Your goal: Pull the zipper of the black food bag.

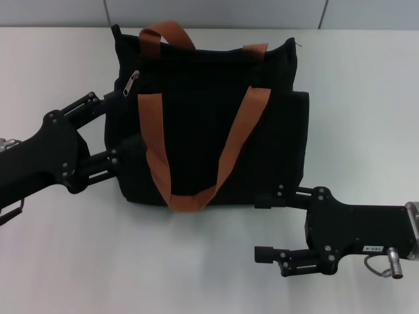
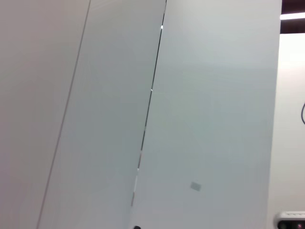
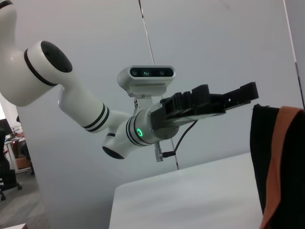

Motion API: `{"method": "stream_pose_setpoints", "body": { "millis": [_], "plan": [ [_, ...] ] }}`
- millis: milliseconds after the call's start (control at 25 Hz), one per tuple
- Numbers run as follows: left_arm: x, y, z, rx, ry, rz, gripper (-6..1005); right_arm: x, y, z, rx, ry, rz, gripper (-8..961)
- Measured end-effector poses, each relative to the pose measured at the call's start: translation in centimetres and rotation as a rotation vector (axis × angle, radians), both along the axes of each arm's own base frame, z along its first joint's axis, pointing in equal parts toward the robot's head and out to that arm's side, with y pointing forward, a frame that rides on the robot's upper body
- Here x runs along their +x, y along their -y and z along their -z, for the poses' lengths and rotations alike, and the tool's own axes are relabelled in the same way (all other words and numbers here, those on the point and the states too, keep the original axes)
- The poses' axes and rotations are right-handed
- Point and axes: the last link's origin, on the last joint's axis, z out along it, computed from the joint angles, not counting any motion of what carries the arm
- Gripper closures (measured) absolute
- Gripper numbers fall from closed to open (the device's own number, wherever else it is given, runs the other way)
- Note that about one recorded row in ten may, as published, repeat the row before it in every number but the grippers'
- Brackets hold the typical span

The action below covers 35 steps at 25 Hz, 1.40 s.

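Note:
The black food bag lies on the white table with its two orange-brown strap handles on top. The silver zipper pull sits near the bag's upper left corner. My left gripper is open at the bag's left side, a little below the zipper, with its lower finger against the fabric. My right gripper is open by the bag's lower right corner, its upper finger at the bag's edge. The right wrist view shows the left gripper and a slice of the bag.
The white table extends on all sides of the bag, with a grey panelled wall behind it. The left wrist view shows mostly that wall.

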Motion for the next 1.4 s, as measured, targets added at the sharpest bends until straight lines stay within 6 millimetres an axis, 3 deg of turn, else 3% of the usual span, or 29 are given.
{"method": "stream_pose_setpoints", "body": {
  "millis": [440,720,800,1120,1400],
  "plan": [
    [0.0,0.2,0.1,-0.001,0.009,-0.002,167,-0.3,-0.4,0.1,0.004,0.0,-0.01,138],
    [-0.3,-0.9,-2.3,0.174,0.081,-0.053,167,-0.4,-0.5,0.0,0.005,0.001,-0.006,139],
    [-0.8,-1.4,-3.8,0.251,0.087,-0.08,167,-0.3,-0.4,0.0,0.005,0.001,-0.002,139],
    [-2.6,-3.6,-5.0,0.304,-0.074,-0.171,168,-0.2,-0.3,0.0,0.004,-0.001,0.003,138],
    [-3.5,-4.8,-3.5,0.218,-0.288,-0.169,168,-0.1,-0.3,0.0,0.006,-0.003,0.01,138]
  ]
}}
